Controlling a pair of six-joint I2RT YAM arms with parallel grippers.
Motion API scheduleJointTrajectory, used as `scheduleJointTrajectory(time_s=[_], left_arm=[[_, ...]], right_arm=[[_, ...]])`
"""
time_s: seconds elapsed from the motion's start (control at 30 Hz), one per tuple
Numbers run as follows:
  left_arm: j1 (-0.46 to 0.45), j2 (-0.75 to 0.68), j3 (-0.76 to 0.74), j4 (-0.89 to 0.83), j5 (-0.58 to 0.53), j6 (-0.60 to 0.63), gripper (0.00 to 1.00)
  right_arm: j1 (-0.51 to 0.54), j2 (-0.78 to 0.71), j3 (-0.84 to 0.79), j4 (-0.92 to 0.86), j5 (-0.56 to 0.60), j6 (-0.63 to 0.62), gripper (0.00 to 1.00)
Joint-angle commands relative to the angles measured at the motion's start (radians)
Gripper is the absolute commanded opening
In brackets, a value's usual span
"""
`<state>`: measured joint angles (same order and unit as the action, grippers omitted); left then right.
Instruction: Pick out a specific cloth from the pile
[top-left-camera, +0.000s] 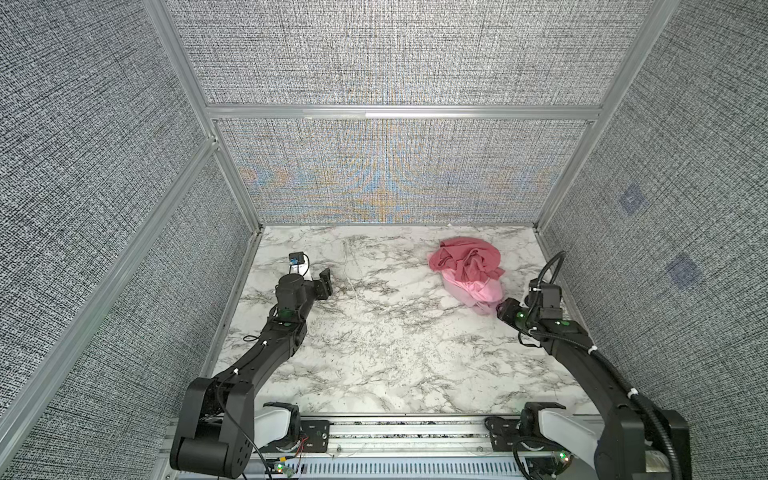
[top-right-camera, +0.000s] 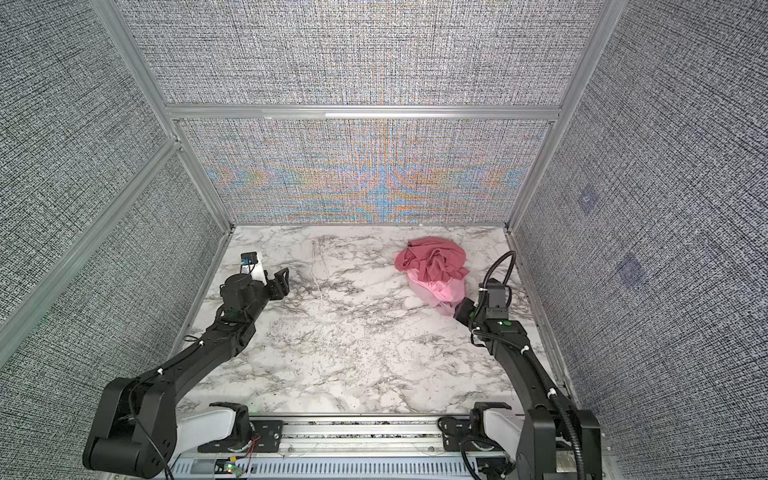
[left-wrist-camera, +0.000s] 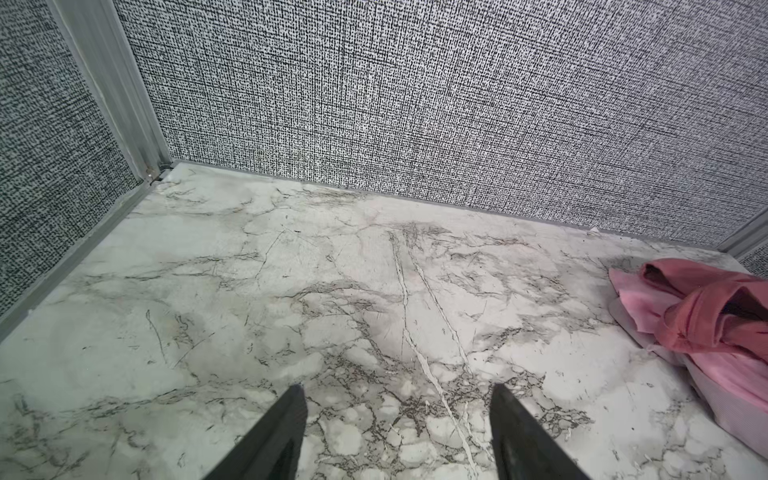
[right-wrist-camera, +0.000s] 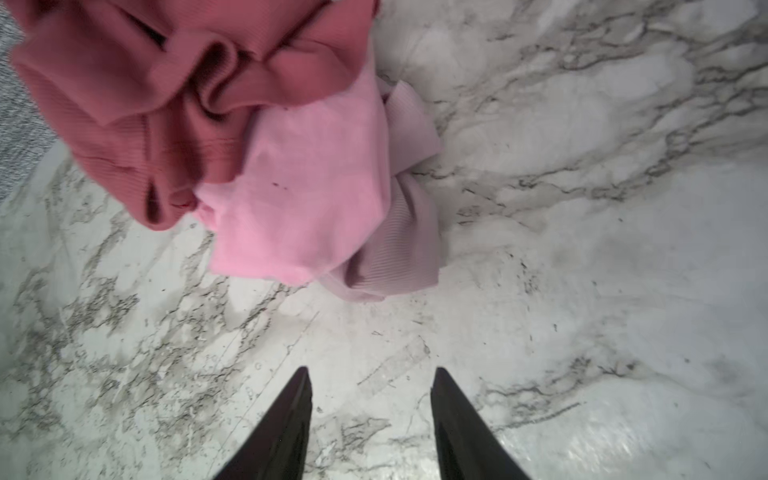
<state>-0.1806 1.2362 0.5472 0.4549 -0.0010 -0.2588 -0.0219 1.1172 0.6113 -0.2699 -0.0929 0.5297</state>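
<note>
Rose cloth and pink cloth overlie the cloth at the pile's near edge. It is pale mauve, ribbed. My right gripper, near it, and left gripper: fingers spread, empty.

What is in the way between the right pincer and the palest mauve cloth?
Nothing visible. Only bare table lies between the open right pincer and the near edge of the mauve cloth. The pink cloth overlaps part of it, with the rose cloth piled beyond.
</note>
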Motion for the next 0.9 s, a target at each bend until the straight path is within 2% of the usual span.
scheduleJointTrajectory(time_s=[0.0, 0.47, 0.53, 0.6, 0.67, 0.87], left_arm=[[0.001, 0.009, 0.000, 0.026, 0.001, 0.002, 0.72], [0.001, 0.049, 0.023, 0.023, -0.019, 0.017, 0.72], [0.001, 0.058, 0.028, 0.026, -0.021, 0.018, 0.72], [0.001, 0.067, 0.036, 0.022, -0.021, 0.018, 0.72], [0.001, 0.073, 0.043, 0.015, -0.021, 0.018, 0.72], [0.001, 0.059, 0.039, 0.009, -0.021, 0.017, 0.72]], right_arm=[[-0.020, 0.048, -0.010, 0.069, -0.002, 0.016, 0.51], [-0.058, 0.344, 0.067, 0.233, -0.015, 0.024, 0.51], [-0.059, 0.371, 0.076, 0.243, -0.012, 0.027, 0.43], [-0.059, 0.390, 0.082, 0.251, -0.019, 0.028, 0.25], [-0.059, 0.392, 0.079, 0.252, -0.021, 0.031, 0.00], [-0.059, 0.281, 0.064, 0.202, -0.029, 0.028, 0.00]])
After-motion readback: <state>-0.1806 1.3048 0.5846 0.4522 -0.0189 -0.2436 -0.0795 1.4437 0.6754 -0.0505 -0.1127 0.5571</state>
